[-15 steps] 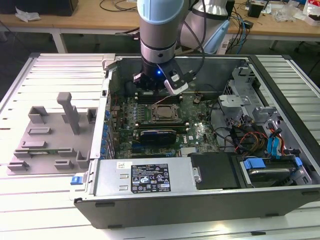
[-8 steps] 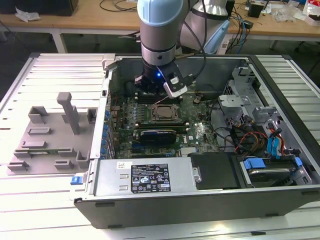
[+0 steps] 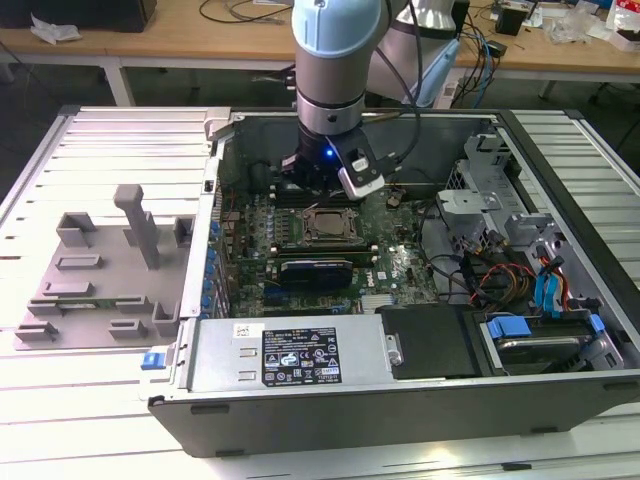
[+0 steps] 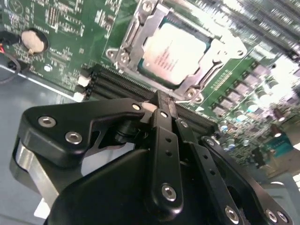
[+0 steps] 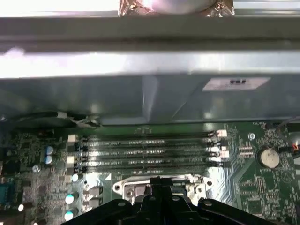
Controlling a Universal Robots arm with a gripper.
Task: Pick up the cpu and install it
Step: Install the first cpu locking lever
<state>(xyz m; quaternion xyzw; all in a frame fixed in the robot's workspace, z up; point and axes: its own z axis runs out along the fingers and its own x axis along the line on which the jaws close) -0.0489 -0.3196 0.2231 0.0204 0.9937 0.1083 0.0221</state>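
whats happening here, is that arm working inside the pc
Yes. A robot arm reaches into an open computer case lying on its side, with its gripper just above the motherboard. In the second wrist view the cpu already sits in the socket frame, silvery top up. The gripper's fingers are drawn together at the socket's edge, next to the memory slots, and nothing shows between them. A grey plastic tray lies outside the case at the exterior view's left.

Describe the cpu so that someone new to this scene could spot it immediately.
Look inside the open computer case lying on the table, at the green motherboard. Near its middle sits a square metal socket frame; the cpu lies inside it, a flat silvery-white square, unlike the dark memory slots alongside.
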